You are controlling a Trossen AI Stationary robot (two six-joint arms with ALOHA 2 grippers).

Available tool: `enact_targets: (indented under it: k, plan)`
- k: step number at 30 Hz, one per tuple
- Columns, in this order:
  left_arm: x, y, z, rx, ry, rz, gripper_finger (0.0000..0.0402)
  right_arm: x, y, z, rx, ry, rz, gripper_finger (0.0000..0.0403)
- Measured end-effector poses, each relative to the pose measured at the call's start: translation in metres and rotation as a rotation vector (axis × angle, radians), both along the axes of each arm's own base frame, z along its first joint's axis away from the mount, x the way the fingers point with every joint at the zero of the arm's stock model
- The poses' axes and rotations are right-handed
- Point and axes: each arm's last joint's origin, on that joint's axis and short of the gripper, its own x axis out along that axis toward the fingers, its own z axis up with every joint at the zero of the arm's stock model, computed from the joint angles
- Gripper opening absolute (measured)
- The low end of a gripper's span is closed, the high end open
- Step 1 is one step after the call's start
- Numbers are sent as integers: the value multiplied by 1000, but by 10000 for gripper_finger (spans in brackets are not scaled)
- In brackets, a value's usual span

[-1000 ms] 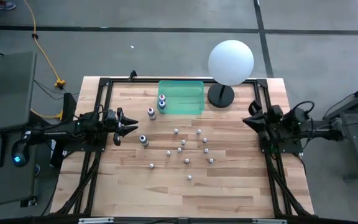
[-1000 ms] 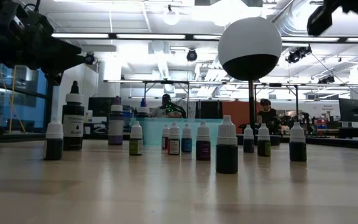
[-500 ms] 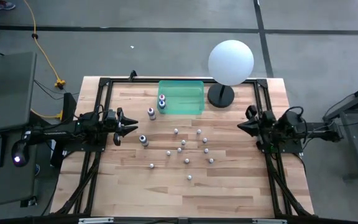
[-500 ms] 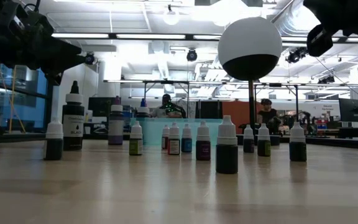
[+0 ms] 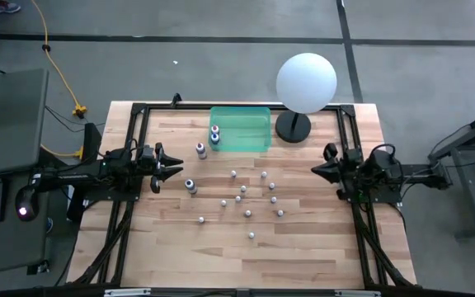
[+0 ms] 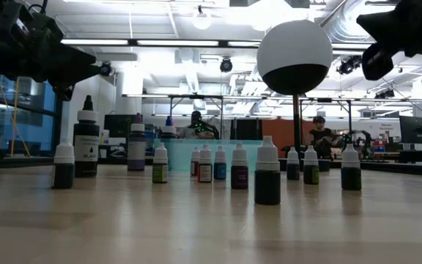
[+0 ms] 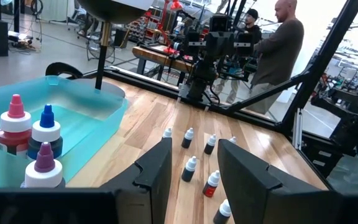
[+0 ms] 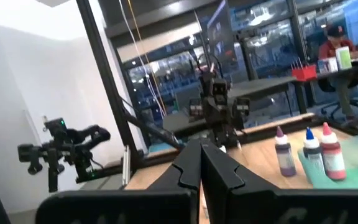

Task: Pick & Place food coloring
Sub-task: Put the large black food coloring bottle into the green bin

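Several tiny white-capped food coloring bottles (image 5: 250, 198) stand upright on the wood table, seen as a row in the low view (image 6: 239, 167). Two larger bottles (image 5: 215, 134) stand in the teal tray (image 5: 250, 124). A purple one (image 5: 200, 149) and a dark one (image 5: 190, 186) stand on the table just outside it. My left gripper (image 5: 169, 167) is open, left of the bottles and above the table; its fingers (image 7: 160, 168) frame the cluster. My right gripper (image 5: 318, 169) is shut, right of the cluster and above the table, pointing toward it (image 8: 201, 163).
A big white sphere (image 5: 306, 82) on a black base (image 5: 293, 128) stands at the far right, beside the tray. A black frame (image 5: 138, 111) runs around the table. People sit and stand in the room beyond the table (image 7: 278, 43).
My right gripper has moved lower, staying near the table's right edge. The left arm and all bottles have kept still.
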Motion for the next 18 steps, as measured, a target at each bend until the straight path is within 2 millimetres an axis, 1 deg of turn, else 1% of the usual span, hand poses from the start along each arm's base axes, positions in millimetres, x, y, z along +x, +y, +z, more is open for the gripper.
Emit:
enact_targets:
  k: [8,10,12,14,18]
  plan:
    - [0,0,0,0,0,0,129,1,-1,-6,5,65,-40,0]
    - [0,0,0,0,0,0,129,2,-1,-7,3,55,-48,0]
    - [0,0,0,0,0,0,129,3,-1,-13,12,36,-51,0]
    - [0,0,0,0,0,0,129,4,-2,-15,21,62,-54,0]
    - [0,0,0,0,0,0,129,3,-2,-13,-18,42,-70,0]
